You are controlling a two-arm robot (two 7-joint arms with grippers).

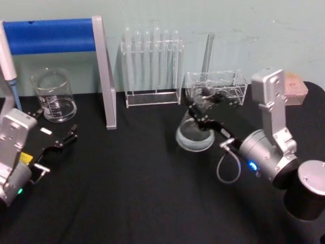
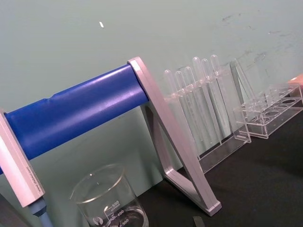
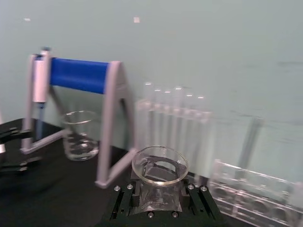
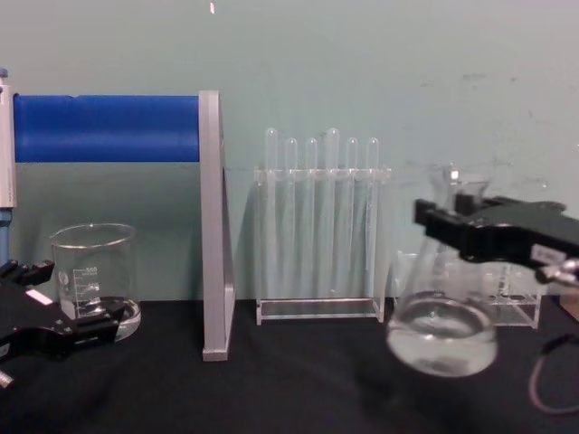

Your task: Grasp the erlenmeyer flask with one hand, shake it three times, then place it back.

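Note:
The erlenmeyer flask (image 1: 194, 136) is clear glass with a wide round base. It hangs tilted just above the black table, right of centre, in front of the low rack. My right gripper (image 1: 199, 109) is shut on the flask's neck. In the chest view the flask (image 4: 443, 333) leans with its base lifted, and the right gripper (image 4: 450, 222) reaches in from the right edge. The right wrist view looks down on the flask's flared rim (image 3: 160, 165) between the right gripper's black fingers (image 3: 124, 199). My left gripper (image 1: 68, 136) rests open at the table's left, near the beaker.
A graduated beaker (image 1: 53, 96) stands at the back left. Beside it is a stand with a blue bar (image 1: 51, 35) and a grey leg (image 1: 107, 81). A tall test-tube rack (image 1: 152, 66) and a low clear rack (image 1: 216, 86) line the back wall.

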